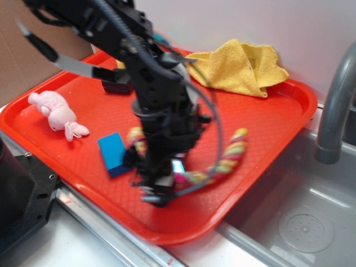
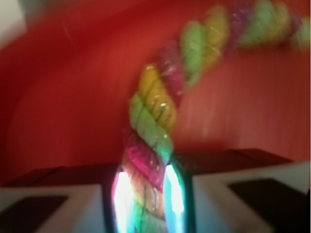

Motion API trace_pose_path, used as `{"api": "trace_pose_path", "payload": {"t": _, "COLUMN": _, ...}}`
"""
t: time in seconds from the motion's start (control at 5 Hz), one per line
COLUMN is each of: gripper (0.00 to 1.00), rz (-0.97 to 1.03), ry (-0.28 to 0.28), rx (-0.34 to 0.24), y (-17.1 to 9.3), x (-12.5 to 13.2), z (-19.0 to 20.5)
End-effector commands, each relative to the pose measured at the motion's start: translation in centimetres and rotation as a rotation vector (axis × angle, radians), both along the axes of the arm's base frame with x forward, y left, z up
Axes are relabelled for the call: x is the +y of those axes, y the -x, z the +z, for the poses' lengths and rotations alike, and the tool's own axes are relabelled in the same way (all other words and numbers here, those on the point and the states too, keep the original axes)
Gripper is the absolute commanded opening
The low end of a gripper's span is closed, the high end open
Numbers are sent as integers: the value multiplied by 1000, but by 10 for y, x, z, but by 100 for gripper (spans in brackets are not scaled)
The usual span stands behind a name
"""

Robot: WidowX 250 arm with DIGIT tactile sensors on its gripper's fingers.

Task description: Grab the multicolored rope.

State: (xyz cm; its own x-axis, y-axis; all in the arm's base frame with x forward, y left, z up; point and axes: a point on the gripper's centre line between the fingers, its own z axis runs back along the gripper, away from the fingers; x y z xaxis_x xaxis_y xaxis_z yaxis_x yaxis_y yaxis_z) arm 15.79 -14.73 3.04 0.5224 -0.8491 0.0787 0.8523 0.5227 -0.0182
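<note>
The multicolored rope [image 1: 231, 157] is a thick twisted cord of pink, yellow and green strands lying curved on the red tray [image 1: 267, 117]. In the wrist view the rope [image 2: 155, 111] runs from the upper right down between my two fingers. My gripper [image 1: 167, 181] stands over the rope's middle near the tray's front and is shut on it [image 2: 146, 194]. Both fingers press against the rope's sides. The arm hides the rope's middle stretch in the exterior view; its other end [image 1: 135, 137] shows left of the arm.
A blue block [image 1: 113, 153] lies just left of the gripper. A pink plush toy [image 1: 55, 114] sits at the tray's left. A yellow cloth [image 1: 242, 67] lies at the back right. A sink [image 1: 306, 211] and grey faucet [image 1: 336, 111] are to the right.
</note>
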Motion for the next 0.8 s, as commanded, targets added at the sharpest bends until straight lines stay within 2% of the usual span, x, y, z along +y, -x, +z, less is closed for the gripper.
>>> {"api": "trace_pose_path", "payload": {"t": 0.0, "gripper": 0, "rz": 499, "ry": -82, "rx": -18, "y": 17, "x": 42, "z": 91}}
{"api": "trace_pose_path", "payload": {"t": 0.2, "gripper": 0, "rz": 750, "ry": -48, "rx": -32, "y": 10, "x": 38, "z": 123}}
{"api": "trace_pose_path", "payload": {"t": 0.4, "gripper": 0, "rz": 914, "ry": 3, "rx": -1, "y": -1, "x": 48, "z": 146}}
{"api": "trace_pose_path", "payload": {"t": 0.6, "gripper": 0, "rz": 1013, "ry": 34, "rx": -28, "y": 3, "x": 68, "z": 160}}
